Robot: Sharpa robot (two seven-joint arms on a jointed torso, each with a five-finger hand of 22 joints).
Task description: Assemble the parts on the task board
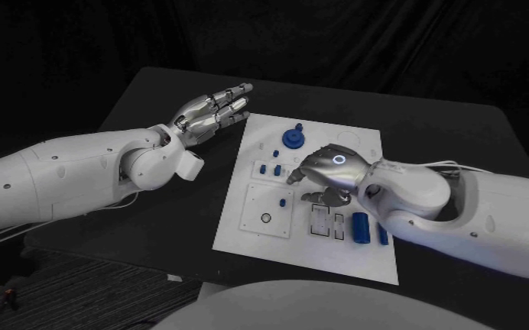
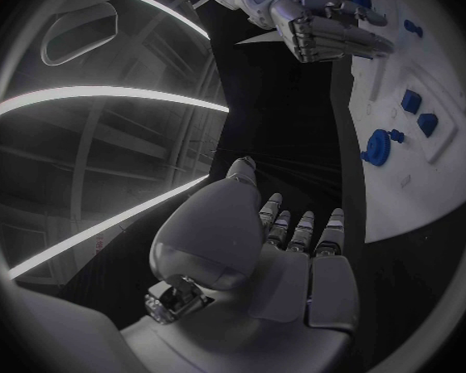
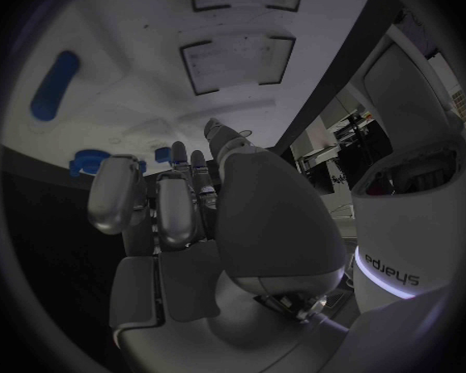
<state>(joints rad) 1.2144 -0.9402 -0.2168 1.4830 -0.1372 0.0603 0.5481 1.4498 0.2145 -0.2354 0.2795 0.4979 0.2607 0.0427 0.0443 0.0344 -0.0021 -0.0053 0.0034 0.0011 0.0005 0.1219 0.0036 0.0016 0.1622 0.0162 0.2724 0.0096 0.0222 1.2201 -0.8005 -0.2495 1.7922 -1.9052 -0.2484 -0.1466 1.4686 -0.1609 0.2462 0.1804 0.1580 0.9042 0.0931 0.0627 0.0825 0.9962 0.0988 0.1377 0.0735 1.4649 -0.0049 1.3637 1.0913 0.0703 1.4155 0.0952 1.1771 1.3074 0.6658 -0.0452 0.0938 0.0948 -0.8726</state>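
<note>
The white task board (image 1: pixel 331 257) lies in the middle of the black table. A blue gear (image 1: pixel 294 137) stands near its far edge, with blue blocks (image 1: pixel 271 168) just in front of it. Two long blue parts (image 1: pixel 361 227) lie at its right side. My right hand (image 1: pixel 326 173) hovers over the board's middle, fingers curled downward, their tips near a rectangular recess (image 1: pixel 321 223); I see no part in them. The right wrist view shows the curled fingers (image 3: pixel 176 207) and a blue peg (image 3: pixel 54 83). My left hand (image 1: pixel 215 112) floats flat beside the board's far left corner, fingers straight, holding nothing.
The left wrist view looks past my left hand (image 2: pixel 285 265) to the gear (image 2: pixel 378 147), the blue blocks (image 2: pixel 410 101) and my right hand (image 2: pixel 327 25). Bare black table (image 1: pixel 165 215) stretches left of the board. A round socket (image 1: pixel 264 218) sits at the board's near left.
</note>
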